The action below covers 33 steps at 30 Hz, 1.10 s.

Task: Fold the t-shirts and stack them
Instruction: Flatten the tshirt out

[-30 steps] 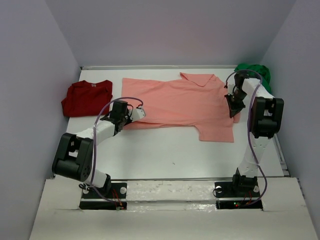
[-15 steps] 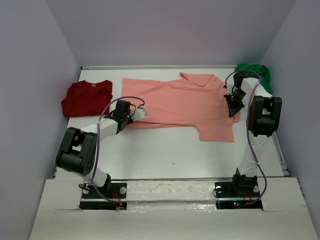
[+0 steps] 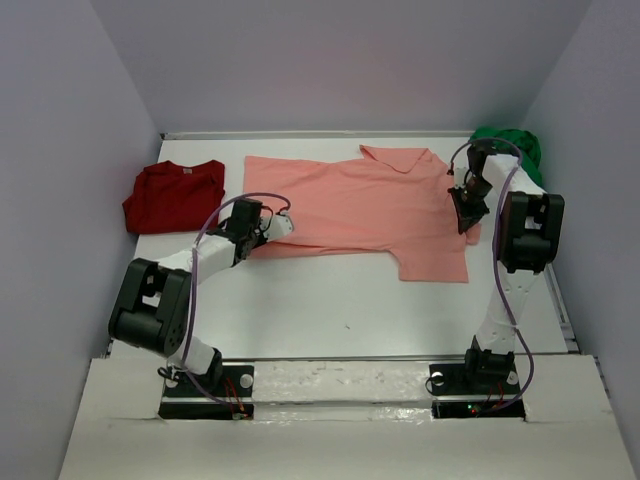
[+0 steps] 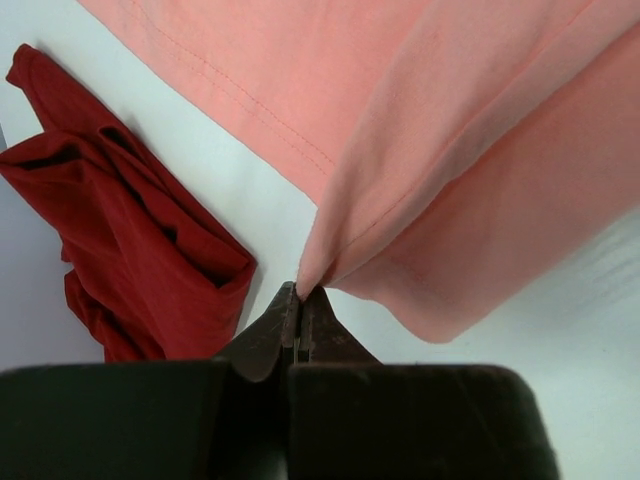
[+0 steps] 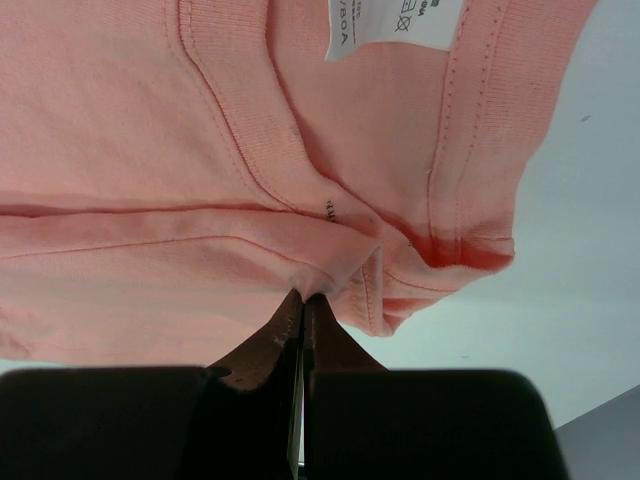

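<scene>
Pink shirt [image 3: 370,205] is the biggest item. It's spread across the far middle of the table [image 3: 330,310], collar on the far side, one flap reaching toward me on the right. It lies mostly flat, with ridges of cloth where I have it pinched.

Red shirt [image 3: 175,195]: far left, bunched in a rough pile, not flat. There's a bare strip of table between it and the pink shirt, so near but not touching.

Green shirt [image 3: 512,145]: far right corner, crumpled, partly hidden behind my right arm. From the top view I can't tell if it touches the pink shirt.

Left pincer [image 4: 300,292]: low at the pink shirt's near left corner. Fingers are fully closed, with a thin fold of the shirt's edge clamped between the tips. The cloth runs up from the tips as a ridge, and the rounded corner lies on the table just right of them. The red shirt sits left of the tips, apart.

Right pincer [image 5: 303,298]: at the pink shirt's right edge, fingers closed tight on a small pucker of cloth next to a stitched hem. A ribbed band runs diagonally down toward the grip.

Label [image 5: 395,20]: white printed care tag on the pink cloth, at the top of the right wrist view, cut off by the frame.
</scene>
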Tool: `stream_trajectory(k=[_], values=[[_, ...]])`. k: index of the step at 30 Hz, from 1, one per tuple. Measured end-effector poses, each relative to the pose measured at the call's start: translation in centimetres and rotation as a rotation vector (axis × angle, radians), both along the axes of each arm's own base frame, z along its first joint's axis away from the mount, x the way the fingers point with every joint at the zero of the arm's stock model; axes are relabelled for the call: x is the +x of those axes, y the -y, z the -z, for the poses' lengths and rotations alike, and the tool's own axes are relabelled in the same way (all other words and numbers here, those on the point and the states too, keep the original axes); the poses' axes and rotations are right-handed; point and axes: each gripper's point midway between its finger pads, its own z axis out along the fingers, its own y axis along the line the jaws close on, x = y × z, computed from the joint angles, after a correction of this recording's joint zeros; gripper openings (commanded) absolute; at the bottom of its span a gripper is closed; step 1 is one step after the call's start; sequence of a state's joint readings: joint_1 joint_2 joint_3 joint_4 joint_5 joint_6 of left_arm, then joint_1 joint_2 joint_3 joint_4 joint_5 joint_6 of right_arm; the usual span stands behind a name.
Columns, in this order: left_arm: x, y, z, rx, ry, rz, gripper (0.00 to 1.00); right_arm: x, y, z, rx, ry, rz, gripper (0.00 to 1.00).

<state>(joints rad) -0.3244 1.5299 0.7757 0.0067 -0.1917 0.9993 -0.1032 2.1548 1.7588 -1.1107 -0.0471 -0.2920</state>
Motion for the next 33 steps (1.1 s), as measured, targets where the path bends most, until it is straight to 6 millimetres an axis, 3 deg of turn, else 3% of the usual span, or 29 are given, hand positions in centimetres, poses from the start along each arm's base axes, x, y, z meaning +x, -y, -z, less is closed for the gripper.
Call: stream_trajectory(k=[5,10,14,22,33], values=[[-1.7,0.6,-2.1,-0.006,-0.007,0.033,0.0,-0.1,0.0,0.0,0.003,-0.004,-0.001,0.0],[-3.8,1.3,-6.7,-0.057,0.042,0.083,0.0,-0.3,-0.1,0.1,0.006,-0.008,-0.001,0.0],[-5.8,1.2,-8.1,-0.075,0.038,0.106,0.0,-0.8,-0.2,0.0,0.008,-0.016,0.0,0.0],[-8.9,0.8,-6.5,-0.071,-0.084,0.127,0.0,-1.4,-0.4,-0.7,0.013,-0.007,-0.002,0.0],[-10.9,0.9,-4.3,-0.075,-0.205,0.142,0.0,-2.5,-0.7,-0.1,0.016,-0.035,-0.008,0.0]])
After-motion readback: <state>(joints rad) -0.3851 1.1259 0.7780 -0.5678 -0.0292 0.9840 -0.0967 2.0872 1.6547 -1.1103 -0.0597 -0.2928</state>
